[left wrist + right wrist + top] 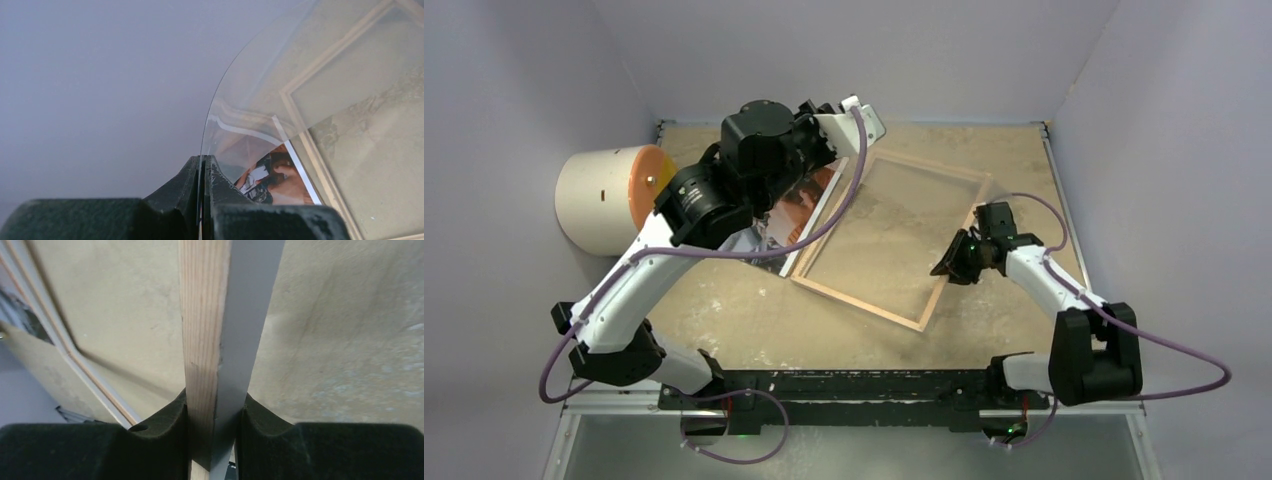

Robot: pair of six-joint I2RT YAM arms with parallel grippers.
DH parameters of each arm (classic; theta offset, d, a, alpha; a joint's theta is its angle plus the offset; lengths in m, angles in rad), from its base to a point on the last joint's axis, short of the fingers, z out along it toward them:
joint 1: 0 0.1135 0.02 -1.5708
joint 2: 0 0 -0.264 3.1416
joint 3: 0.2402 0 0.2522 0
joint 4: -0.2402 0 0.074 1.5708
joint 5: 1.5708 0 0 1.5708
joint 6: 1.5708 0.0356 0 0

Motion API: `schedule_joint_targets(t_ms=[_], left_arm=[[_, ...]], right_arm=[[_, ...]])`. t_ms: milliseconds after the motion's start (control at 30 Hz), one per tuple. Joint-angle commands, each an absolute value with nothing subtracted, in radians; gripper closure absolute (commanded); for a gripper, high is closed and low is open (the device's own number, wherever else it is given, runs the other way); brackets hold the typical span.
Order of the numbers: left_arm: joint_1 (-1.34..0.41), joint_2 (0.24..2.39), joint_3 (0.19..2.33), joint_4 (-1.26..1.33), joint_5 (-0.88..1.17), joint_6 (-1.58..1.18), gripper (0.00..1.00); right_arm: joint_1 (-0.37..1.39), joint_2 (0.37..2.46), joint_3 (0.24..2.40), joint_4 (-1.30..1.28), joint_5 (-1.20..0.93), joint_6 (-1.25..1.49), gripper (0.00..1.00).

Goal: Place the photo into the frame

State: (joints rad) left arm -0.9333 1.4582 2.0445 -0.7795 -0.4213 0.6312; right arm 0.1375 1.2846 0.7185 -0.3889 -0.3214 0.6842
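Here right jaws clamp the frame (207, 340), left jaws its clear pane (280, 75).

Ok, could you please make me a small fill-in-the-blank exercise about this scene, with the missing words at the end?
1. The right claw is shut on the edge of the ___.
2. Through the clear sheet pinched in the left claw, the white-bordered ___ is visible.
3. The white drum near the left arm has an ___ end.
Missing words: frame; photo; orange.
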Motion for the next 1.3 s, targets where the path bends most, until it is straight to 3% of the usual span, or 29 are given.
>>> schedule_joint_targets(t_ms=[0,67,167,467,600,833,1067,1267], left_arm=[[-0.93,1.46,1.999,-0.67,-0.527,0.693,1.0],[-0.929,1.455,1.985,-0.647,-0.552,0.717,1.0],[-0.906,1.446,1.963,-0.636,-0.561,0.729,1.0],[-0.87,1.44,1.958,-0.617,-0.588,0.755,1.0],[-0.768,1.438,1.921,-0.512,-0.623,0.813,1.0],[-0.507,1.448,1.888,-0.473,-0.547,0.814,1.0],[-0.465,1.446,1.922,-0.525,-0.576,0.811,1.0],[-0.465,1.443,1.985,-0.598,-0.604,0.822,1.0]], right_arm=[[0.141,1.328,0.803,-0.491,-0.111,0.488,0.67],[0.141,1.346,0.822,-0.499,-0.066,0.474,0.55],[0.141,1.381,0.846,-0.518,-0.066,0.474,0.47],[0.149,1.406,0.891,-0.473,0.042,0.521,0.44],[0.314,1.385,0.977,-0.399,0.141,0.625,0.41],[0.555,1.711,1.284,-0.31,0.145,0.719,0.36],[0.663,2.1,1.718,-0.382,0.204,0.704,0.34],[0.693,2.242,1.845,-0.401,0.261,0.67,0.44]])
